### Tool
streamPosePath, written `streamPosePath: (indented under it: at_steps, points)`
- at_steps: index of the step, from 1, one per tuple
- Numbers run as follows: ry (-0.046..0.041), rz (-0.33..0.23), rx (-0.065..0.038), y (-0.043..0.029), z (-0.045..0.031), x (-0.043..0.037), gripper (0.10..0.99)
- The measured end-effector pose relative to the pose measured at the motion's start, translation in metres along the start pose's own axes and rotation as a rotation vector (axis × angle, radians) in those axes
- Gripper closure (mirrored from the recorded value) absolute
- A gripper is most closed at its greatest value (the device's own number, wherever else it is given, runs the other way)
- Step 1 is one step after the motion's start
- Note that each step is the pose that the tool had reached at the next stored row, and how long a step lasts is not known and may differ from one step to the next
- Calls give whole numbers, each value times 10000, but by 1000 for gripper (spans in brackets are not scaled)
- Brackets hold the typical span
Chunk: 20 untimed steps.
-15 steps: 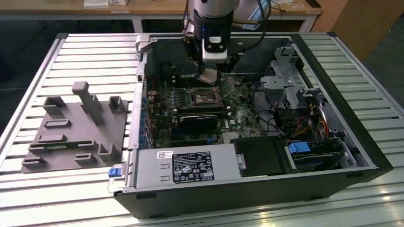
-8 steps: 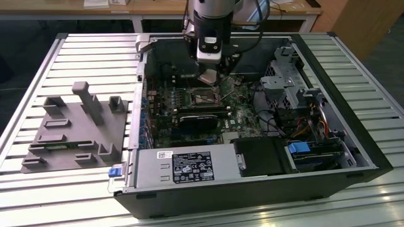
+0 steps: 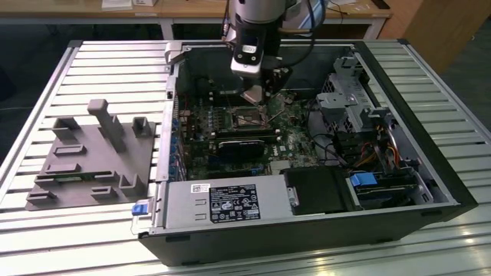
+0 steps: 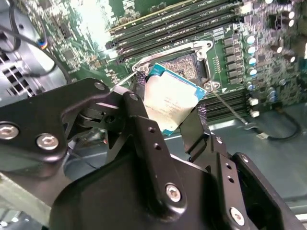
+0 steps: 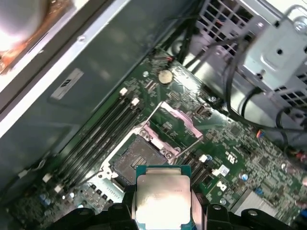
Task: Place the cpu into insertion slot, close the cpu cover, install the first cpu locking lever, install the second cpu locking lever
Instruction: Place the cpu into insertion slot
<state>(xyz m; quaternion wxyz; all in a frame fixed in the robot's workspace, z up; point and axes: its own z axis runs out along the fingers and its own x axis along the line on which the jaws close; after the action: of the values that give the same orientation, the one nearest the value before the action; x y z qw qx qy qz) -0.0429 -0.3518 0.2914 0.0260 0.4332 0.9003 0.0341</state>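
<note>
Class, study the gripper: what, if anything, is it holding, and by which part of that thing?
The gripper holds the cpu, pinched by two opposite side edges, not yet in the insertion slot.

Slatted table (image 3: 77,241) bears a computer case (image 3: 307,236) and grey fixture (image 3: 92,167).

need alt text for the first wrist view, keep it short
The tool grips the cpu by its edges, silver top facing the camera, not yet seated in the empty insertion slot close by. The cpu cover stands swung open beside the slot, and long memory slots run along its other side.
</note>
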Motion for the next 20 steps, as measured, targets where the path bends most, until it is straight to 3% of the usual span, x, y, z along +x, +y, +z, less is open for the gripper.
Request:
streamPosePath:
  at_steps: [20]
  points:
    - [-309,3661,65,-9,108,2,545]
